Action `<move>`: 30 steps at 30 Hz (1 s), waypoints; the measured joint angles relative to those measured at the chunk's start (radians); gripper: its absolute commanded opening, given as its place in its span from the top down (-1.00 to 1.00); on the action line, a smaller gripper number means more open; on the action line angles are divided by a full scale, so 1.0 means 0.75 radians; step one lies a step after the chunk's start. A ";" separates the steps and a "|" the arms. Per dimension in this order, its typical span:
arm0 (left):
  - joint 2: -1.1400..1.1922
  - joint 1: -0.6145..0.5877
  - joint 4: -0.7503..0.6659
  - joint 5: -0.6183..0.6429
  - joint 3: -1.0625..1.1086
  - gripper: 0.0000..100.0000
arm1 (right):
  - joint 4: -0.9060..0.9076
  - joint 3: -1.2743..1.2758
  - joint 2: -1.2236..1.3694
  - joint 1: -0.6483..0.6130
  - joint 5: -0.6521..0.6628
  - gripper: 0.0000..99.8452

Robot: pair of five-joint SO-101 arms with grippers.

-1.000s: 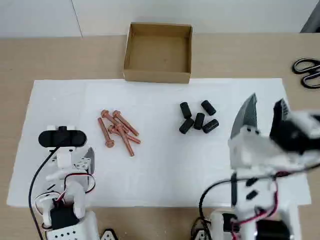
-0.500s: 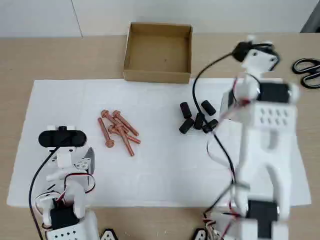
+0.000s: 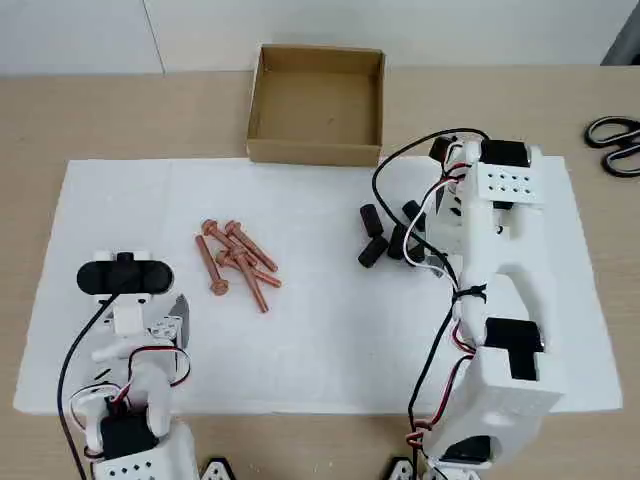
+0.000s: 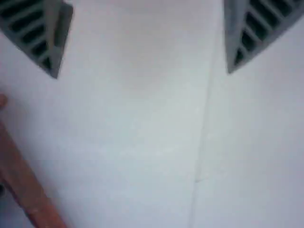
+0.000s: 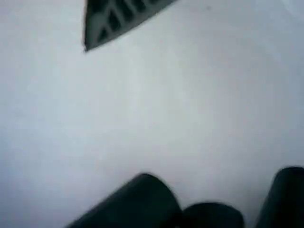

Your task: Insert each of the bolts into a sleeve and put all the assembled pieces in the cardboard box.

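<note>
Nearest, the left gripper [image 4: 141, 73] hangs open over the white sheet [image 3: 330, 330], with 1 bolt [image 4: 23, 187] cut off at its wrist view's edge and the bolts [image 3: 237, 260] heaped just beyond. Farther up the desk, the right gripper [image 3: 432, 250] is open and empty at the sleeves [image 3: 372, 250], its arm hiding some of them. Farthest, the box [image 3: 315, 152] stands empty.

The surface [image 3: 120, 110] carries a white sheet [image 3: 330, 340] beneath the left tool [image 4: 142, 42], a cardboard box [image 3: 315, 152] beyond it, and scissors [image 3: 612, 143] far to its right.
</note>
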 measured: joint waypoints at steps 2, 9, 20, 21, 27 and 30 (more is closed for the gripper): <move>0.000 0.000 0.000 0.000 0.000 0.57 | 0.000 -0.041 0.000 0.000 -0.020 0.58; 0.000 0.000 0.000 0.000 0.000 0.57 | -0.117 -0.250 0.000 -0.004 0.113 0.58; 0.000 0.000 -0.020 0.000 -0.006 0.57 | -0.158 -0.505 0.215 -0.088 0.385 0.58; 0.002 0.000 -0.010 0.000 -0.035 0.57 | -0.151 -0.532 0.252 -0.088 0.385 0.58; 0.057 0.000 0.139 -0.043 -0.409 0.57 | -0.061 -0.726 0.438 -0.090 0.387 0.58; 0.266 0.000 0.176 -0.098 -0.595 0.57 | -0.031 -0.804 0.471 -0.094 0.387 0.58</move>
